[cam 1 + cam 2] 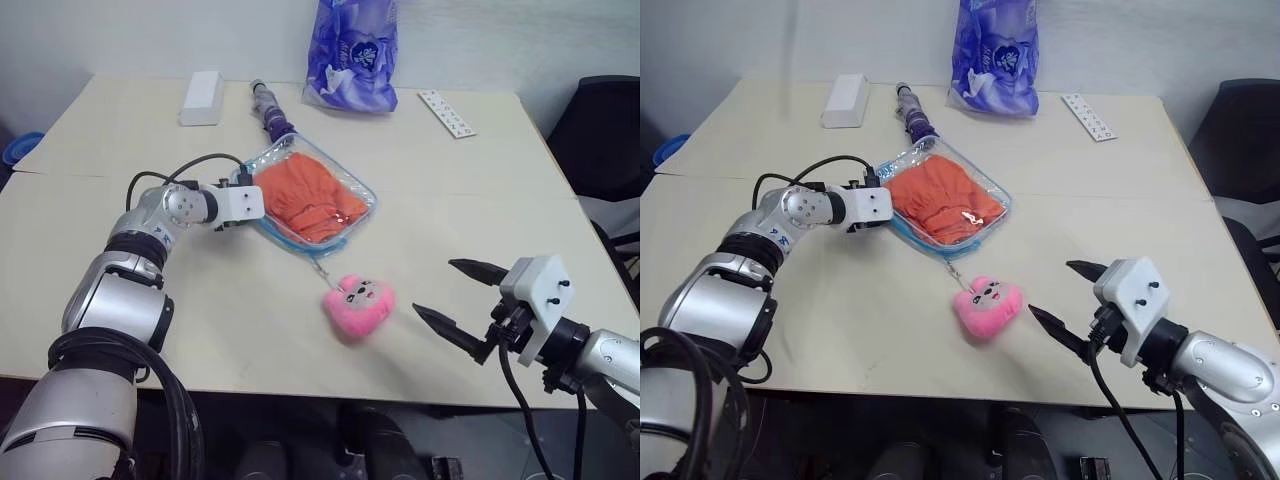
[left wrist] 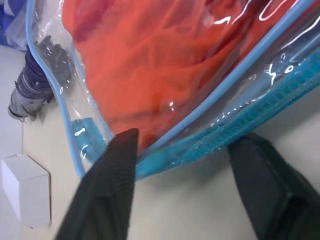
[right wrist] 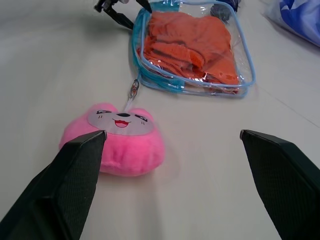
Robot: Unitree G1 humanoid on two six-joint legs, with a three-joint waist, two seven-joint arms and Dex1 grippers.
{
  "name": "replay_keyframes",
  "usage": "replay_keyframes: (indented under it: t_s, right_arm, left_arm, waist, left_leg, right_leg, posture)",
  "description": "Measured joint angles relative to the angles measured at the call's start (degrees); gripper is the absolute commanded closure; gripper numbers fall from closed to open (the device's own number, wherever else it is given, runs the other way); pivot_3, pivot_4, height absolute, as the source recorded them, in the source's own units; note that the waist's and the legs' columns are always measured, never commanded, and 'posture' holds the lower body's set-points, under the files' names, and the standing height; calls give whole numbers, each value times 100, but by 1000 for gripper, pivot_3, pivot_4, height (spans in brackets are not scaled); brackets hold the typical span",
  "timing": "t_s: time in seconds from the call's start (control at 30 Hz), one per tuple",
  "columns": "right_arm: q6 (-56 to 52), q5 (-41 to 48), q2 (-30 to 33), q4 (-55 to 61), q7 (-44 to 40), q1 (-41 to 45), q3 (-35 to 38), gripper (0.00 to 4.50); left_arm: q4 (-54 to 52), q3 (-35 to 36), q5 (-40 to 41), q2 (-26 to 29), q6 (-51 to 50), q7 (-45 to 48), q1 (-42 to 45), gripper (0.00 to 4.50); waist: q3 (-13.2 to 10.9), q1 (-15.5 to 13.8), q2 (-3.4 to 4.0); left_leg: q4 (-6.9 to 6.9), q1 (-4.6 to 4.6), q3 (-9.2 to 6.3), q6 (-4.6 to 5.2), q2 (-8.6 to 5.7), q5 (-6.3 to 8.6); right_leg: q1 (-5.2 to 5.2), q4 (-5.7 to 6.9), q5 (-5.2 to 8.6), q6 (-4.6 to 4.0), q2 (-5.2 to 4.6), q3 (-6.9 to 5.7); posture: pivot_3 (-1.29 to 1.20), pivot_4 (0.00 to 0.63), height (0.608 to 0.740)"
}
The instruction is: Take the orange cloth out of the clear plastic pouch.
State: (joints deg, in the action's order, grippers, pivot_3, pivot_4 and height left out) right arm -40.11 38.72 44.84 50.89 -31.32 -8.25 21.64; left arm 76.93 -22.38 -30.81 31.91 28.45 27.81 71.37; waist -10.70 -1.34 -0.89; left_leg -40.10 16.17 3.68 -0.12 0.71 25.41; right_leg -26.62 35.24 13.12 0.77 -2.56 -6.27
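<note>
Cloth (image 1: 305,198), orange and wrinkled, lies inside the clear pouch (image 1: 361,183) near the middle of the table (image 1: 120,140). Left gripper (image 2: 185,150) sits at the pouch's near left corner, fingers (image 2: 120,150) apart on either side of the blue zipper edge, one tip against the plastic; cannot tell if it pinches. Right gripper (image 1: 462,295) hovers wide open, holding nothing, near the pink plush charm (image 1: 357,306)
</note>
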Motion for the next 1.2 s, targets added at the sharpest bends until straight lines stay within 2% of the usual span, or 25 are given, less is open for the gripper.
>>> replay_keyframes:
  t_s: [0.2,0.4,0.5,0.57,0.63,0.7,0.77,0.87,1.0,1.1,1.2]
  right_arm:
    - [-5,87,2,48,6,-114,172,0]
    - [-16,101,64,48,-11,-127,177,0]
    - [-16,102,64,48,-11,-113,169,0]
    - [-15,96,64,47,-11,-100,107,0]
    - [-12,83,63,41,-8,-92,76,0]
    - [4,67,60,37,-1,-37,-20,0]
    - [12,57,52,33,0,-5,-143,0]
    - [26,21,20,30,4,0,-216,0]
    - [94,-71,-6,-8,0,-3,-331,0]
    - [157,-181,-11,-86,-7,-7,-367,0]
    - [208,-225,-65,-117,-4,3,-467,0]
  left_arm:
    - [3,162,141,-52,-30,414,-16,4469]
    - [-188,613,655,-126,-668,1256,-160,4469]
    - [-685,899,991,-190,-1431,1461,-387,4469]
    - [-1663,1154,1270,-232,-2504,1628,-799,4469]
    - [-3318,1409,1552,-322,-3964,1793,-1546,4469]
    - [-5490,1587,1659,-505,-5751,1813,-2485,4469]
    - [-6937,1571,1670,-728,-7041,1727,-3035,4469]
    - [-8254,1548,1673,-1064,-8638,1443,-3456,4469]
    - [-9033,1439,1726,-1385,-10025,1040,-3444,4469]
    - [-9134,1478,1763,-1627,-10552,622,-3322,3928]
    - [-8931,1648,1766,-1961,-10680,93,-3198,3044]
  waist:
    - [2,-3,-3]
    - [2,6,-3]
    - [2,-1,-3]
    - [2,8,-3]
    - [2,16,-3]
    - [4,21,0]
    - [4,-1,-1]
    - [4,-15,-1]
    - [4,-13,-1]
    - [4,-4,-1]
    - [4,-7,-1]
  left_leg:
    - [0,0,0,0,-2,0]
    - [-1,-3,5,0,-2,0]
    - [-3,-3,3,1,-1,0]
    - [-2,-4,3,1,10,0]
    - [-6,-9,-6,1,25,-1]
    - [-6,-14,-29,1,28,-1]
    - [-16,-12,-36,0,26,-1]
    - [-19,-13,-38,0,22,-1]
    - [-19,-13,-41,1,20,0]
    - [-18,-14,-42,0,21,0]
    - [-18,-13,-43,0,22,-1]
  right_leg:
    - [0,1,0,0,1,-1]
    - [0,7,0,0,2,3]
    - [0,9,0,0,0,4]
    - [0,11,0,0,-2,9]
    - [0,19,1,-2,-3,15]
    - [0,20,1,-2,-3,29]
    - [1,21,1,-2,-4,31]
    - [6,25,0,0,-5,37]
    - [6,24,0,0,-4,43]
    - [5,24,0,0,-4,43]
    - [5,24,0,0,-4,42]
  posture:
    - [0,150,740]
    - [0,150,740]
    - [0,150,740]
    - [0,150,740]
    - [0,150,740]
    - [0,150,740]
    - [0,150,740]
    - [0,150,740]
    - [0,150,740]
    - [0,150,740]
    - [0,150,740]
